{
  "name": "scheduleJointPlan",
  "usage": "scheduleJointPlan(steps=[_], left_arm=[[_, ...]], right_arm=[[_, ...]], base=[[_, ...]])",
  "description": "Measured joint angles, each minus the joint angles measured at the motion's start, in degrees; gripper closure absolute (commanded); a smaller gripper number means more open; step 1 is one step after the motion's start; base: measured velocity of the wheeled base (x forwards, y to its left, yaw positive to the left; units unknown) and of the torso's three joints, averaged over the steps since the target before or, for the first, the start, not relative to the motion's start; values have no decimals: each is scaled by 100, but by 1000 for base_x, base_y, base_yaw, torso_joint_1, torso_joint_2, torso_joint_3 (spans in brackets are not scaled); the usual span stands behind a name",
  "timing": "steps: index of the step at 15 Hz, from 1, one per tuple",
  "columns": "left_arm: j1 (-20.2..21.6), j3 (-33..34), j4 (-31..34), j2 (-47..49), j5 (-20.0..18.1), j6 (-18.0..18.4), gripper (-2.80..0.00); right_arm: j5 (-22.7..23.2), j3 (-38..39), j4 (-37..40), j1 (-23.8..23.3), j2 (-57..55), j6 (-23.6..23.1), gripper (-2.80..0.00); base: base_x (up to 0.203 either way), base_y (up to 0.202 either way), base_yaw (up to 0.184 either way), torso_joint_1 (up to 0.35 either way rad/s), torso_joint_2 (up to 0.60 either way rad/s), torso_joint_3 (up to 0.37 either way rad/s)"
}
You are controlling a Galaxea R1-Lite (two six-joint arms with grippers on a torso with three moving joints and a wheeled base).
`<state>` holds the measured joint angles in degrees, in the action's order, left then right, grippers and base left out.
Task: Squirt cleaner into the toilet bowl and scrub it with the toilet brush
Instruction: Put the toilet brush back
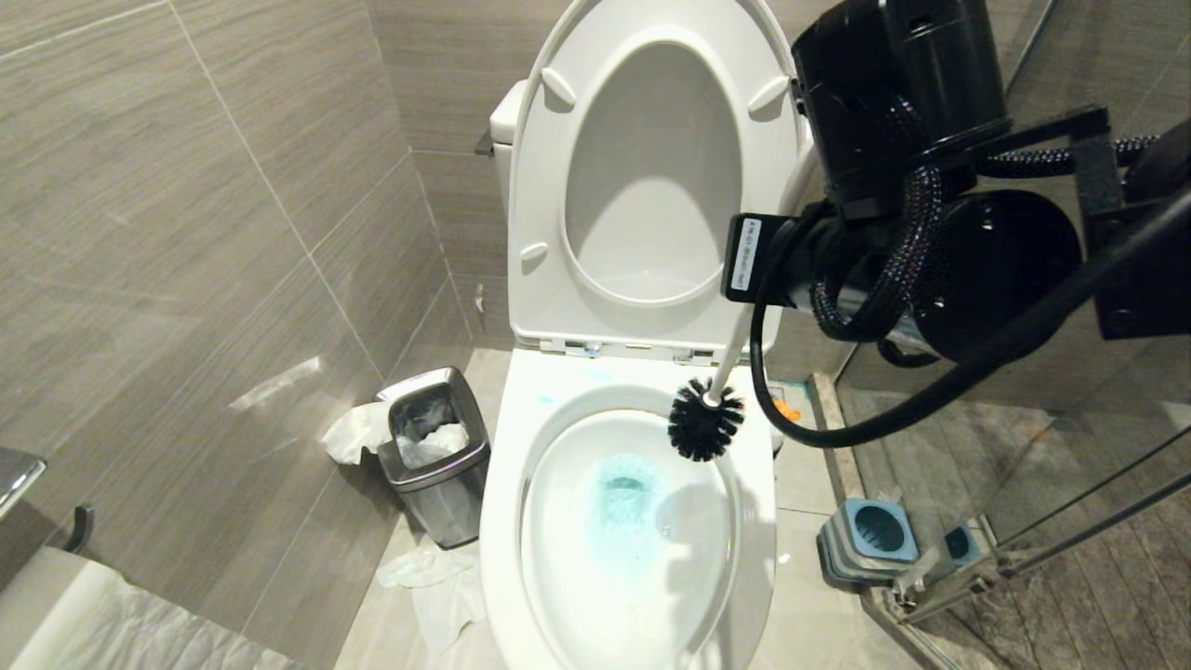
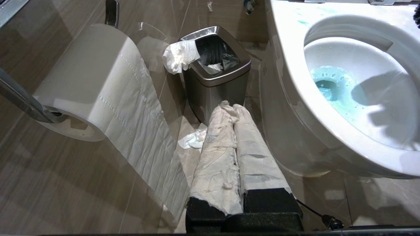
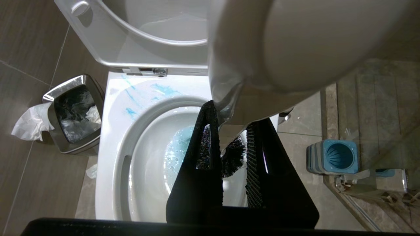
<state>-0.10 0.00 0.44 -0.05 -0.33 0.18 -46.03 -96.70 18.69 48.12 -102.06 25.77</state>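
The right gripper (image 3: 229, 144) has its fingers closed nearly together on the white handle of the brush (image 1: 705, 426), whose black bristle head hangs over the bowl (image 1: 507, 484) rim at about 1 o'clock of the basin, not yet down in the water. Cleaner (image 1: 622, 493) tints the water turquoise at the basin's centre and streaks the rim near the hinges at 11 o'clock. The left gripper (image 2: 234, 154), fingers wrapped in tissue and fully closed on nothing, is parked low beside the bowl's outer wall.

Risks, as I judge them: the head sits close to the rim's edge, so a sideways sweep could catch the ceramic lip and twist the thin handle in the grip, or flick blue liquid onto the floor. The raised seat (image 1: 642, 177) stands just behind the arm at 12 o'clock, leaving little room to tilt back. The open room is toward 6 o'clock, down into the basin. The bin (image 1: 437, 447) at 9 o'clock and the holder (image 1: 870, 540) at 3 o'clock stand well apart from the brush
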Motion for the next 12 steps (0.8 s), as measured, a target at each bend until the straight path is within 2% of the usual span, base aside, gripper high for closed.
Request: scheduleJointPlan(steps=[4, 7, 10, 12], left_arm=[[0, 0, 0, 0, 3, -2, 0], [0, 0, 0, 0, 2, -2, 0], [0, 0, 0, 0, 2, 2, 0], [0, 0, 0, 0, 0, 1, 0]], right_arm=[[-67, 17, 0, 17, 108, -35, 0], [-297, 89, 5, -60, 303, -126, 0], [-317, 421, 2, -376, 651, -177, 0], [-251, 781, -1, -757, 904, -193, 0]], base=[[0, 0, 0, 0, 0, 0], [0, 0, 0, 0, 0, 0], [0, 0, 0, 0, 0, 0], [0, 0, 0, 0, 0, 0]])
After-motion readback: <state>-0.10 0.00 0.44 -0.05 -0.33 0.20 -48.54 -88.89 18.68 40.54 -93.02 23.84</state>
